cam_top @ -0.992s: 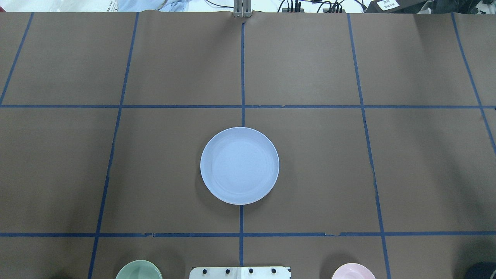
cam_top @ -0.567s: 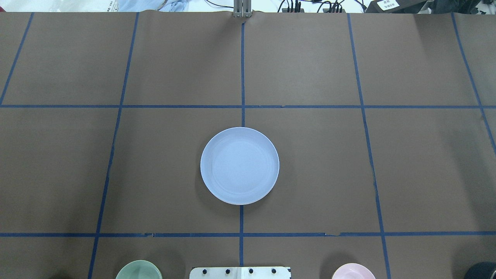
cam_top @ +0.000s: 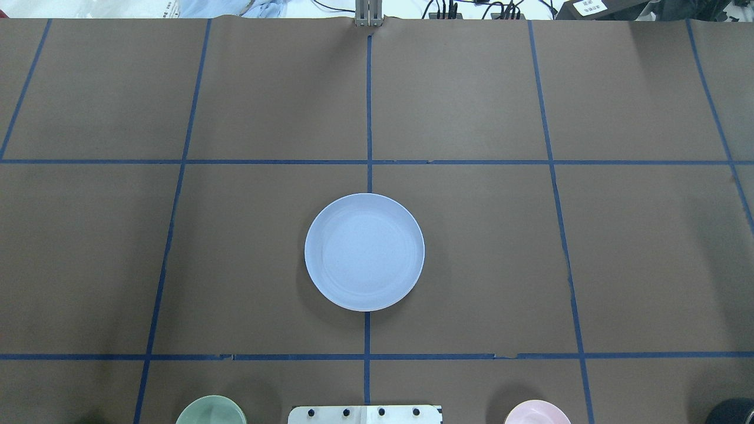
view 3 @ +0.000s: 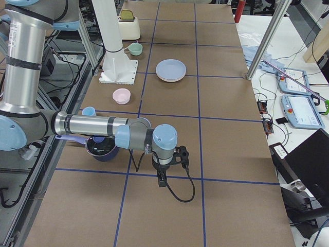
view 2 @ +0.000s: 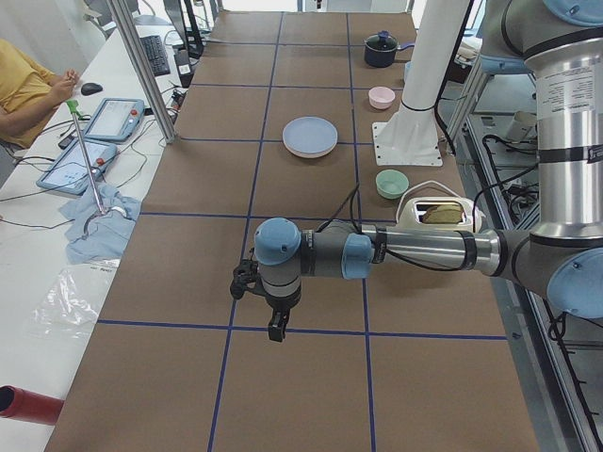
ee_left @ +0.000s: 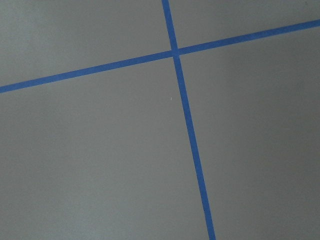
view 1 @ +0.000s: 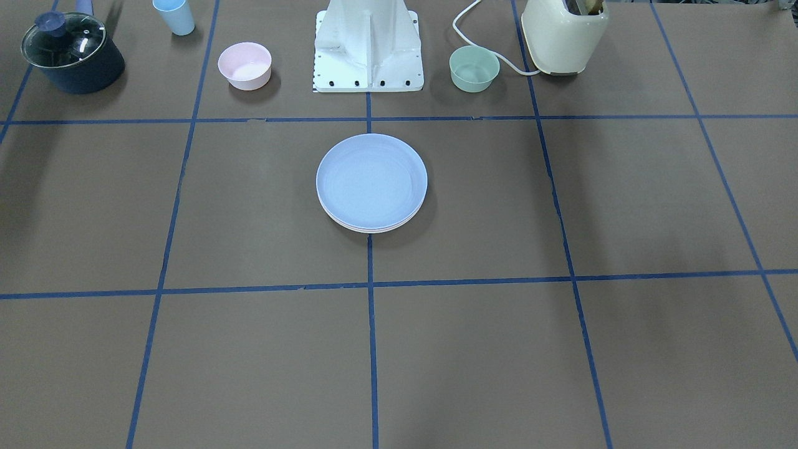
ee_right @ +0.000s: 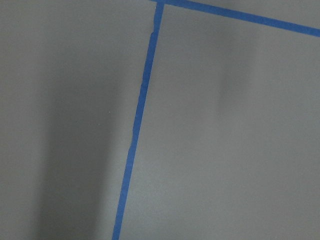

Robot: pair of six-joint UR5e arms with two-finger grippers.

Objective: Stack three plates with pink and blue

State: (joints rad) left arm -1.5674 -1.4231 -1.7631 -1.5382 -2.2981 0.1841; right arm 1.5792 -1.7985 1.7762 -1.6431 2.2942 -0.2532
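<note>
Blue plate [view 1: 371, 178] topping stack [view 1: 373, 229] at counter [view 1: 187, 218] centre, well apart from left tool [view 2: 276, 325] and right tool [view 3: 163, 177] alike; opening of either impossible to tell.

1. The plate stack [view 1: 371, 183] sits mid-surface [view 1: 249, 206], with bare brown paper on every side to pass over
2. Along the robot's edge stand the obstacles: white base [view 1: 368, 47], pink bowl [view 1: 244, 65], green bowl [view 1: 474, 68], toaster [view 1: 564, 34], pot [view 1: 72, 53] and cup [view 1: 174, 15]
3. The left pincer [view 2: 274, 330] and right pincer [view 3: 162, 179] hang at opposite ends of the surface, arms stretched low across it, well apart from the stack
</note>
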